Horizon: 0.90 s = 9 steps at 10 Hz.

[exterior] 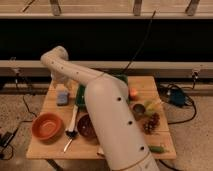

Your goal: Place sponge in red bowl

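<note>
My gripper (62, 84) hangs with its jaws spread wide, holding nothing, at twelve o'clock just beside the blue-grey sponge (62, 98) lying on the wooden table (50, 148). The red bowl (47, 126) sits at seven o'clock from the sponge.

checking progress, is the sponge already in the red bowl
No, the sponge lies on the table beyond the red bowl, with the gripper right by it.
</note>
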### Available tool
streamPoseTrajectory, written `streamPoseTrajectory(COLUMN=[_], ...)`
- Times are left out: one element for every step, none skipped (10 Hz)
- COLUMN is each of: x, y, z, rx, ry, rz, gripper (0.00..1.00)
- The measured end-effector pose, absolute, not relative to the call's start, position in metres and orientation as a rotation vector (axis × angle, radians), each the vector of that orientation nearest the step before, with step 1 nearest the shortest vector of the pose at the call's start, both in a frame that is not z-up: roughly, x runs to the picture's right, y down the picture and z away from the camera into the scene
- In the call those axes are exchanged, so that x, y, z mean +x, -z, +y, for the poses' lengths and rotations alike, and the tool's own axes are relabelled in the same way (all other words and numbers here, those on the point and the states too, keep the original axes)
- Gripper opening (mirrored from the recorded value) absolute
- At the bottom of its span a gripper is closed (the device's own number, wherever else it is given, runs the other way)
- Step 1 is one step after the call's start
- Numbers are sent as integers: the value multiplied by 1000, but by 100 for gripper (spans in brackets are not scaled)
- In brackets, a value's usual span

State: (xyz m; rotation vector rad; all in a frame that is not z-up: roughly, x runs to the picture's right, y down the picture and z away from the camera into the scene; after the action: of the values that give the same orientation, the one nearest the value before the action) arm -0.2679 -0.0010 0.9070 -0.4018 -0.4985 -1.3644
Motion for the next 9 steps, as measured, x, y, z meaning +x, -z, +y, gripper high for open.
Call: streamPoseTrajectory(x=[-270,-269,-272,-275,-278,-279,-277,-277,-276], y=[-909,-913,-918,-921,-927,-931,-936,-940,-944], z=[2,5,11,17,22,26,31,32,34], rx=[-402,-404,-412,-419,-429,-437,-457,-462,-468], ry=[1374,1382,1396,1404,1413,1416,1418,1414,1409], rz=[-497,-490,-484,-483,-478,-473,-470,-474,-481], gripper=[65,65,65,65,65,65,65,65,65])
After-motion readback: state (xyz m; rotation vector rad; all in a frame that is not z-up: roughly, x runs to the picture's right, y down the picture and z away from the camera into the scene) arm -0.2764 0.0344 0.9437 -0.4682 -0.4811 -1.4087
